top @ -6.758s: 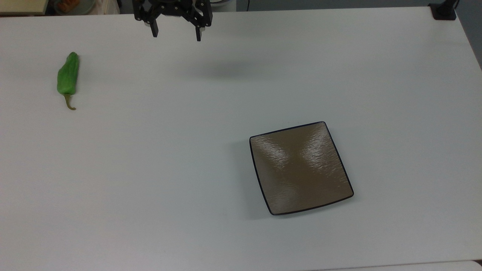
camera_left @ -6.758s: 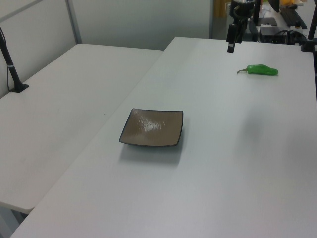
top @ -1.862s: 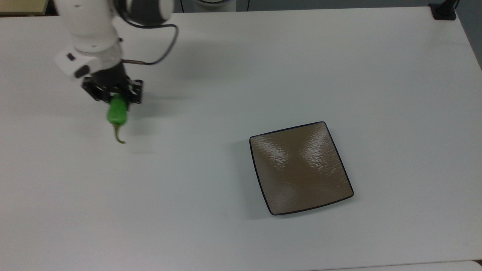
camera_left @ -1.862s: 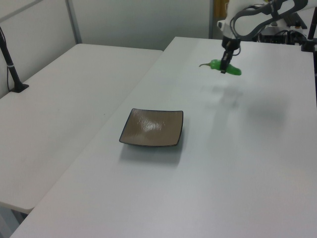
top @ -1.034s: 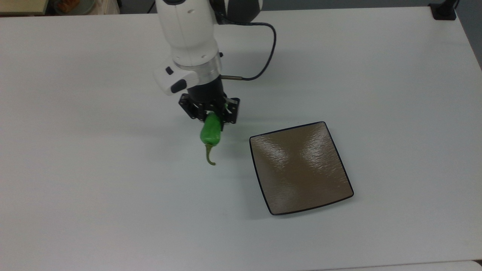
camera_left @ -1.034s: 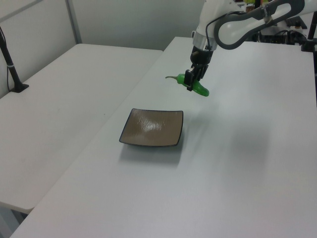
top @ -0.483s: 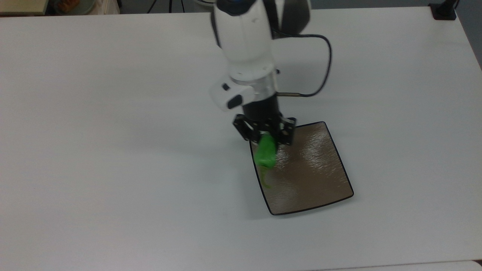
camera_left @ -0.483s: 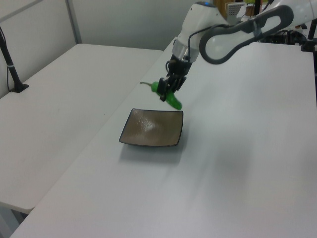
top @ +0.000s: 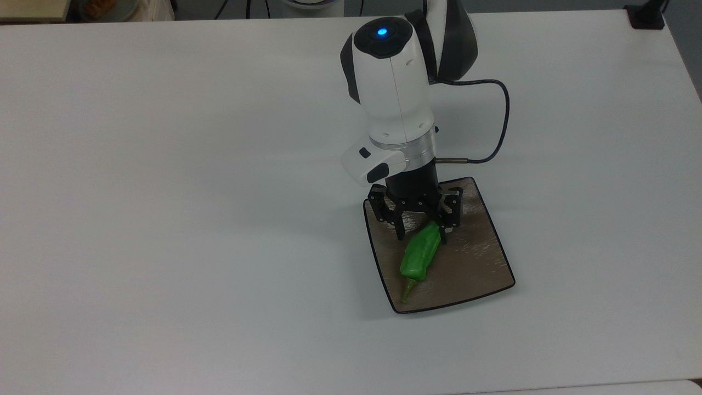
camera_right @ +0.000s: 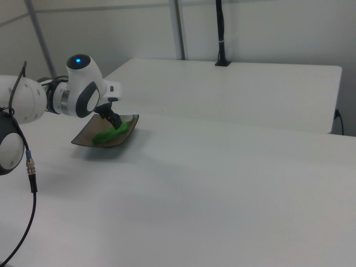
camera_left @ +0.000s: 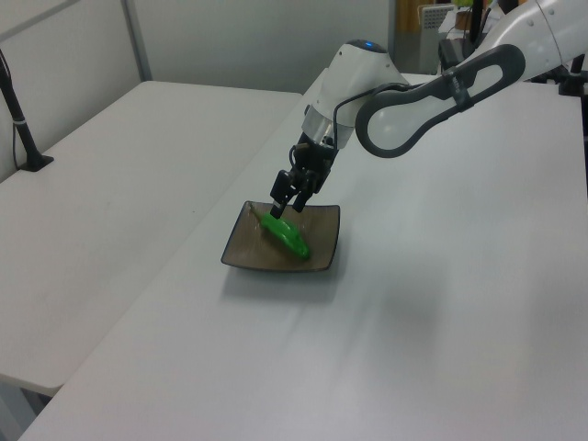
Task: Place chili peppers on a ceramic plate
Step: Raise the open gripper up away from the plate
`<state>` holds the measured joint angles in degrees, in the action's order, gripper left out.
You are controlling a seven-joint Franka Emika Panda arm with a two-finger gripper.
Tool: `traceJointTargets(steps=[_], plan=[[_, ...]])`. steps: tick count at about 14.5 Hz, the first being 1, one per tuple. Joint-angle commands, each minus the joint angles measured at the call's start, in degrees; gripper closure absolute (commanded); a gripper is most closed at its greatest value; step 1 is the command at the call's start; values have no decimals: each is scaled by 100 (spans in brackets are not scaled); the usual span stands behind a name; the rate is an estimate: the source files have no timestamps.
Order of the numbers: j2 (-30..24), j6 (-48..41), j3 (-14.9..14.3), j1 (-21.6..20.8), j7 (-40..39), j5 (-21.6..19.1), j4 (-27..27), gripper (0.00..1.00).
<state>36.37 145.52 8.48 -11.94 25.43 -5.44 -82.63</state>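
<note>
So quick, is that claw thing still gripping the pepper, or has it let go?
Gripper: open, its fingers spread either side of the chili pepper's tip; the pepper lies on the ceramic plate.

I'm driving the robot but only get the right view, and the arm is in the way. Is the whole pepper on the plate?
Observer: Yes. The top view shows the chili pepper lying fully inside the rim of the ceramic plate.
Operator: Is the end effector pinching it?
Observer: No. In the top view the end effector is open, fingers spread over the pepper's blunt end.
Operator: Where does the stem point?
Observer: Toward the plate's corner at the top view's bottom left.
</note>
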Motion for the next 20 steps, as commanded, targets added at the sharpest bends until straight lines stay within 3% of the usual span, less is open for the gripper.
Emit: traceJointTargets(steps=[1,4,6,9,11,15,20], plan=[[-77,-50,-22,7,32,43,54,0],[-358,-373,-22,60,6,69,-68,0],[-717,-1109,-30,130,-195,140,-192,0],[-1482,-2560,-136,280,-1398,114,-735,0],[-1851,-3018,-363,306,-1594,148,-1087,0],[-2598,-3468,-689,315,-1541,710,-1843,0],[-3741,-3477,-786,815,-1612,720,-2547,0]])
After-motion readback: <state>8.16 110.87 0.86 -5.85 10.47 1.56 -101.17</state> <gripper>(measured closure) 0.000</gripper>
